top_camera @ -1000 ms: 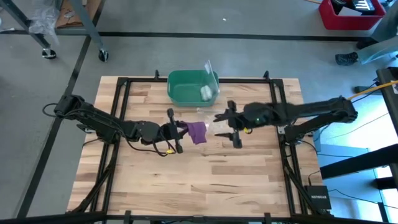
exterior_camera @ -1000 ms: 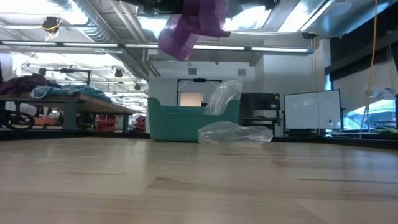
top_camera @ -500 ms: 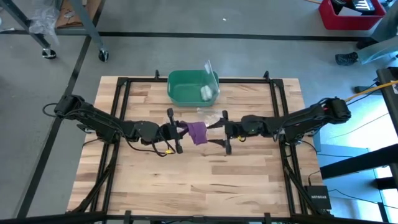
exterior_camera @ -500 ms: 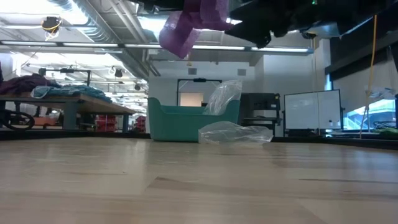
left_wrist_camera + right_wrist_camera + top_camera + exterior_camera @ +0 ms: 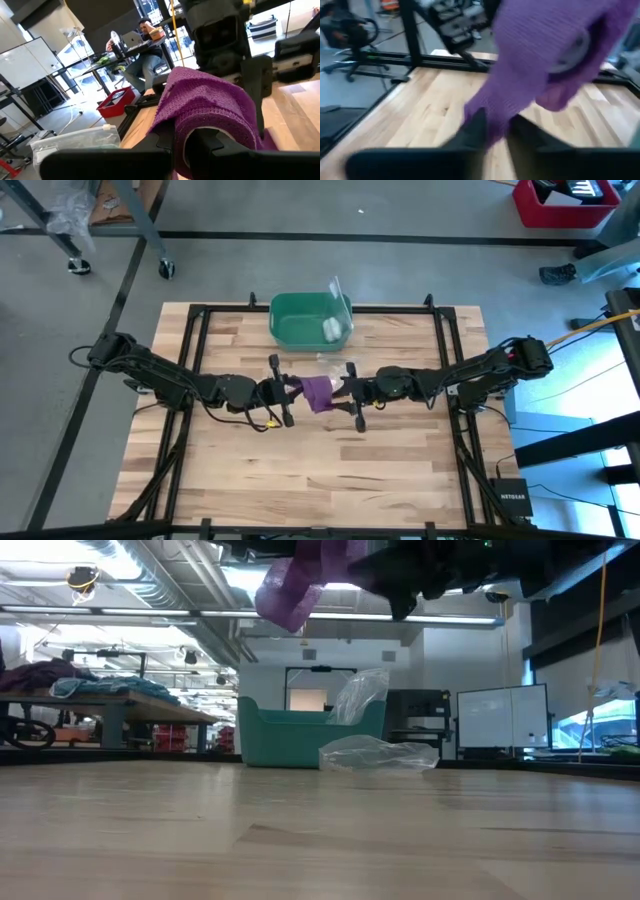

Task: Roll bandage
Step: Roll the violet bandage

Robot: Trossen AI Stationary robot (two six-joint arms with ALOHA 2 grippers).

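High view, looking straight down: we see a pale wooden plank table [image 5: 300, 470] edged by a black metal frame. Our left gripper [image 5: 284, 392] and right gripper [image 5: 340, 392] meet at the table's middle, with the purple bandage [image 5: 317, 391] bunched between them. Behind them sits a green plastic bin [image 5: 305, 320] holding a small white roll [image 5: 330, 329], and a clear plastic bag [image 5: 335, 364] lies crumpled just in front of the bin.

Our left fingers are pinched narrow on the bandage, which drapes over them as a soft, open-knit fold in the left wrist view [image 5: 210, 107]. Our right fingers [image 5: 470, 131] look nearly closed around a hanging end of the fabric in the right wrist view, though blur keeps us from being sure of the grip.

Only the low view shows the bandage [image 5: 295, 585] held well above the tabletop, with the teal bin [image 5: 290, 735] and glossy bag [image 5: 380, 753] resting on the wood below. The left wrist view alone shows a person seated at a desk in the room beyond.
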